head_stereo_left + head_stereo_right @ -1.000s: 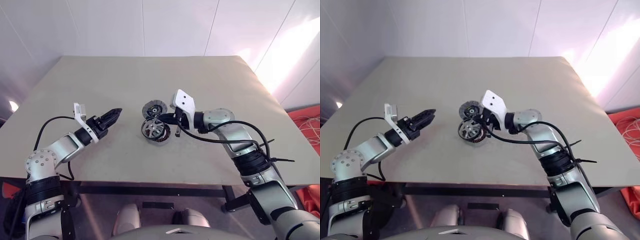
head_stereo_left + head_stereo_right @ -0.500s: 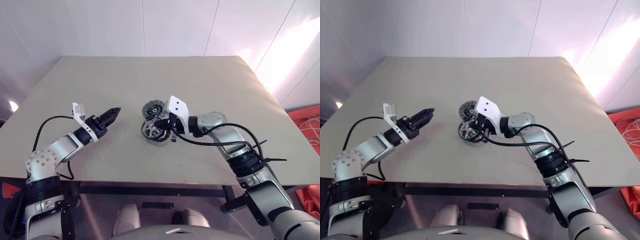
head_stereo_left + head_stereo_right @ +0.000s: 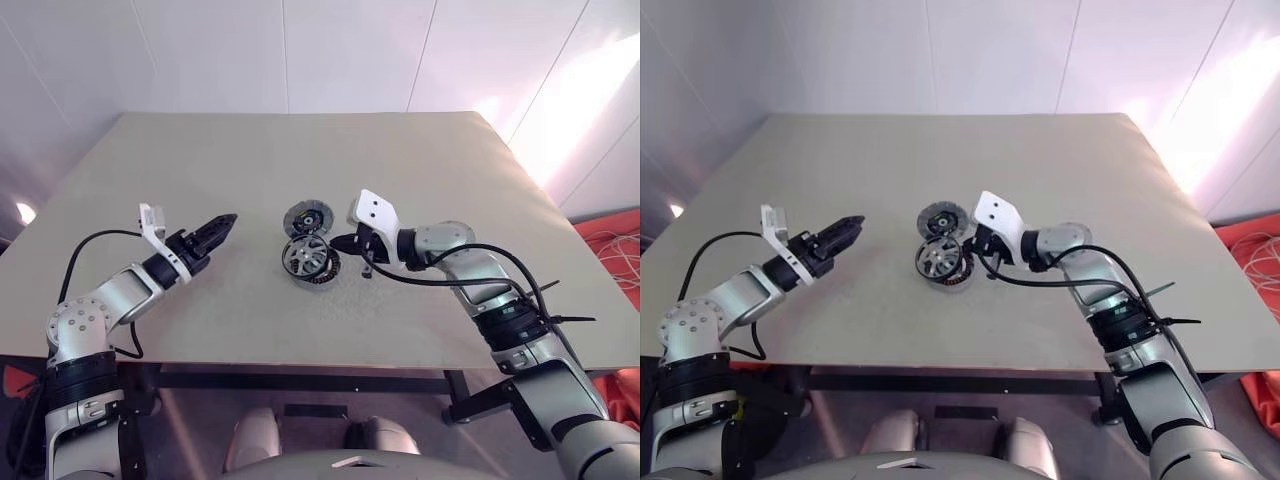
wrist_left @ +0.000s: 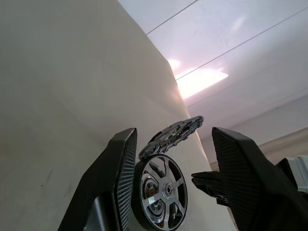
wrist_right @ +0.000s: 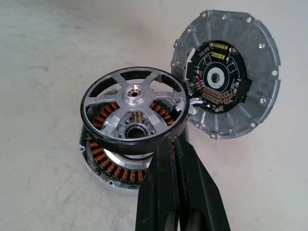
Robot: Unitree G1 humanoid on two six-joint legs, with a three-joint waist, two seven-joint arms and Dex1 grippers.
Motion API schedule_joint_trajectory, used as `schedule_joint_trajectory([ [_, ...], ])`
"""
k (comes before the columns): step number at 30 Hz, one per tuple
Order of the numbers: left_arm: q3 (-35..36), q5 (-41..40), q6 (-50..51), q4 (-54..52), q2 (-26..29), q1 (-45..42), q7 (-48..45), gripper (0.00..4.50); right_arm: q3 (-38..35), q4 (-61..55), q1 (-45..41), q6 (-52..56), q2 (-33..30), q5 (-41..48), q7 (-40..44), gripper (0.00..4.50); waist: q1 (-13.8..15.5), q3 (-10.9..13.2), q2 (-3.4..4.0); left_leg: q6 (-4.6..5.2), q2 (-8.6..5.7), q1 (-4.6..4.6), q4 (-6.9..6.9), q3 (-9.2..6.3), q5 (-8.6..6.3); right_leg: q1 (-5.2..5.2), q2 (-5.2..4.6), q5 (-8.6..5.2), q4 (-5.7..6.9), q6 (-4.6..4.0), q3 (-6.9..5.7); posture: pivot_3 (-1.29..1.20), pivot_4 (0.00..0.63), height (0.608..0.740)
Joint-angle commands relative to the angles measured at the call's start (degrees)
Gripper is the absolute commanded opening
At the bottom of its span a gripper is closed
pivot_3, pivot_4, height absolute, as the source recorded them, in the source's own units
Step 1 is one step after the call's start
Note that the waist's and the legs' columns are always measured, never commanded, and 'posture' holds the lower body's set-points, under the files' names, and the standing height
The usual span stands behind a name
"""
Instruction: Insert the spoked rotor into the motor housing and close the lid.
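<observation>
The motor housing (image 5: pixel 108 168) sits near the middle of the table (image 3: pixel 420 170), with the spoked rotor (image 5: pixel 134 108) resting tilted on top of it, not seated flat, copper windings showing under the rim. The lid (image 5: pixel 225 72) lies open just behind the housing, joined at its edge, its dark slotted ring facing up. The right gripper (image 3: pixel 345 243) is just to the right of the housing, its 2 fingers pressed together on nothing; the left gripper (image 3: pixel 222 227) hovers well left of the housing, fingers parted and empty.
</observation>
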Motion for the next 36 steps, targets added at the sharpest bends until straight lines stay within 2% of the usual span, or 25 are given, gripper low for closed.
schedule_joint_trajectory([
  [1,0.75,-0.04,-0.76,-0.84,0.75,-0.88,-0.96,2.64,-2.39,-0.65,-1.66,-1.21,-0.11,0.81,0.32,0.00,0.00,0.00,0.00,0.00,0.00,0.00,0.00,0.00,0.00,0.00,0.00,0.00,0.00,0.00,0.00,0.00,0.000,0.740],
  [9,0.27,0.39,-0.86,-0.90,0.37,-1.10,-1.03,2.64,-0.13,3.03,-3.54,-0.96,6.26,-0.29,-0.81,0.00,-0.12,0.00,0.00,0.00,0.02,0.01,0.00,0.01,0.01,-0.01,0.00,0.00,0.04,-0.03,0.00,0.00,0.000,0.740],
  [15,0.77,0.17,-0.68,-1.84,0.40,-0.56,-0.58,2.64,0.21,4.38,-3.27,-0.98,8.06,-0.57,-0.58,0.00,-0.02,0.00,-0.01,0.00,0.00,0.01,0.02,-0.01,0.00,-0.04,0.00,0.01,0.03,-0.04,0.00,0.00,0.000,0.740],
  [36,1.00,0.80,-0.83,-1.34,0.72,-1.32,-0.18,2.64,-1.85,4.32,-0.56,-0.87,4.14,-1.02,-1.61,0.00,-0.05,-0.01,-0.01,-0.02,0.01,0.01,0.01,0.00,0.01,-0.01,0.00,0.01,0.05,-0.04,0.00,0.00,0.000,0.740],
])
